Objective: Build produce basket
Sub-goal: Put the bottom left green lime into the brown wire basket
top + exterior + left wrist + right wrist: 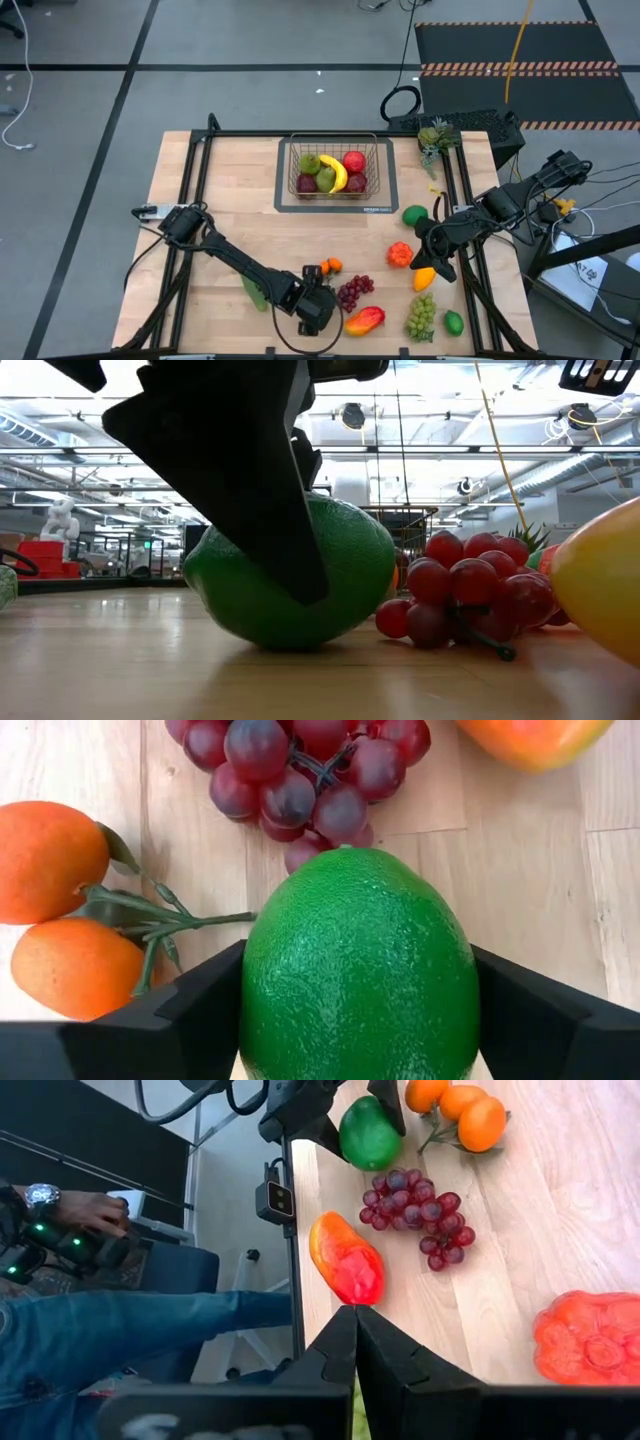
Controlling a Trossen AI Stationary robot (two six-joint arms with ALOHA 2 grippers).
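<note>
A green lime (360,960) lies on the wood near the table's front edge, between the fingers of my left gripper (318,308), which is shut on it. Beside it are red grapes (300,770), three oranges (50,860) and a red-yellow mango (364,320). The wire basket (296,165) stands at the far middle, holding a banana (333,172), a red apple (354,161) and a green pear (310,163). My right gripper (355,1330) hangs shut above the table's right side, holding nothing. My left gripper pinches the lime between its two fingers, one on each long side (262,990). The fingers (200,1010) slant down at it from the table's left and far side. The lime's underside (280,640) rests on the table.
Green grapes (421,316), a small lime (454,322), an orange-red piece (400,254), a yellow-orange fruit (424,277) and a green fruit (414,214) lie at the right. A cucumber (253,292) lies left of my left gripper. A person's hand (85,1210) shows beyond the near edge.
</note>
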